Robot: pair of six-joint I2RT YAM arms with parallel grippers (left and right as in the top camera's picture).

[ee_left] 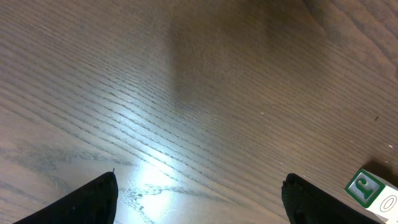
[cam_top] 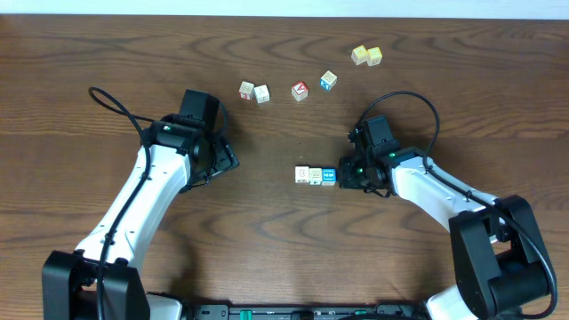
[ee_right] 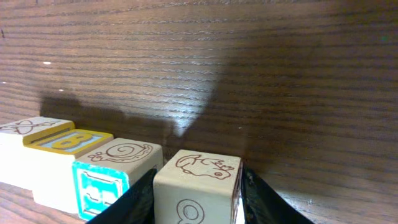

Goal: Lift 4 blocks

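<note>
Three blocks lie in a row mid-table: two cream ones (cam_top: 302, 174) (cam_top: 315, 175) and a blue-faced one (cam_top: 328, 176). My right gripper (cam_top: 348, 173) sits at the row's right end and hides the fourth block from above. In the right wrist view that cream block (ee_right: 198, 177) rests level with the row, beside the blue-faced block (ee_right: 106, 177). It stands between the fingers of my right gripper (ee_right: 198, 202), with a thin gap showing on its right side. My left gripper (cam_top: 229, 163) (ee_left: 199, 205) hangs wide open over bare wood, left of the row.
Farther back lie two pale cubes (cam_top: 246, 90) (cam_top: 261, 93), a red-faced cube (cam_top: 300, 90), another cube (cam_top: 329, 80) and a yellow pair (cam_top: 366, 56). A green-faced cube (ee_left: 367, 188) shows at the left wrist view's lower right edge.
</note>
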